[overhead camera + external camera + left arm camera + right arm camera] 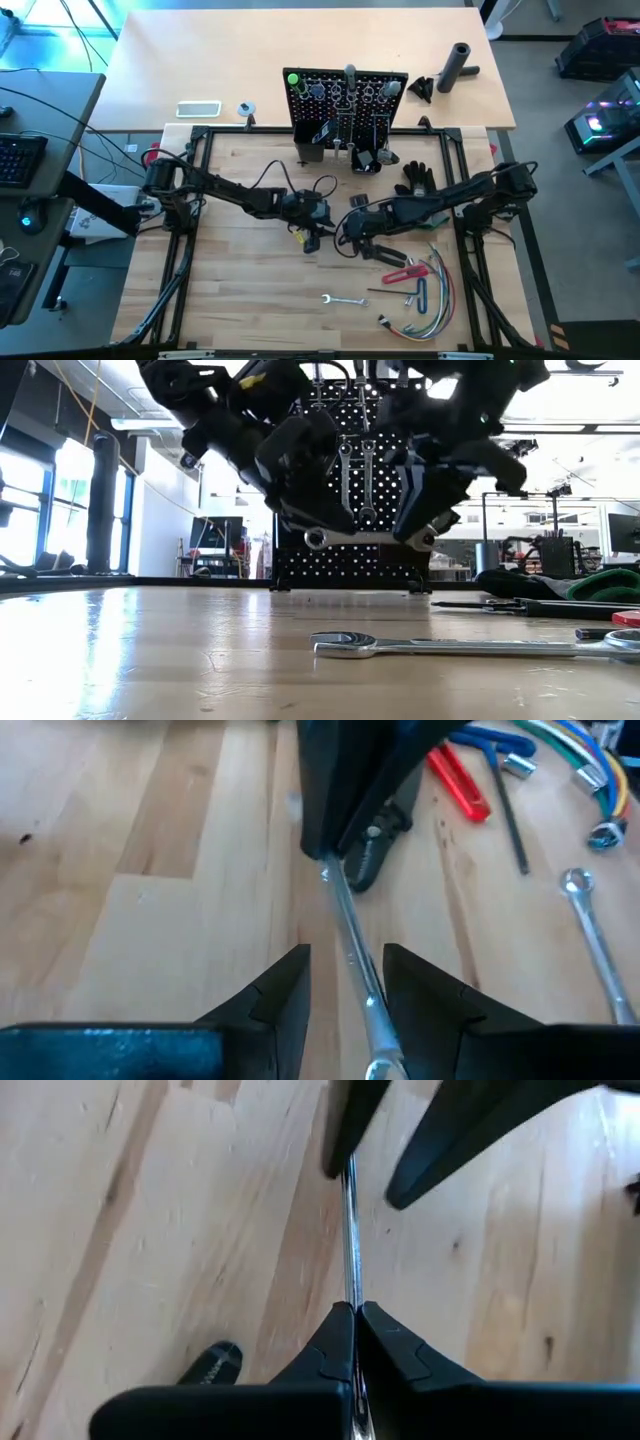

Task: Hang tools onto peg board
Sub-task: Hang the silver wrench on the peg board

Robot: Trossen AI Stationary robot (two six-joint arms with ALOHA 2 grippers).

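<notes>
Low view: a silver wrench (365, 538) is held level above the table (150, 660), one end between the left gripper's part-open fingers, pinched at the other by the closed right gripper (420, 532), before the peg board (350, 565).

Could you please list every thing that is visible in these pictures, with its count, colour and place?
held wrench: 1, silver, in the air between both grippers, above the table middle
peg board: 1, black, upright at the table's far edge, tools already hanging on it
loose wrench: 1, silver, flat on the near part of the table
red-handled tool: 1, red, flat on the table, near right
bundle of wires: 1, several colours, near right corner
glove: 1, black, right of the board's base
cylinder: 1, dark grey, on the far table, right
table: 1, light wood
left gripper: 1, black, fingers around one end of the held wrench
right gripper: 1, black, fingers shut on the other end
</notes>
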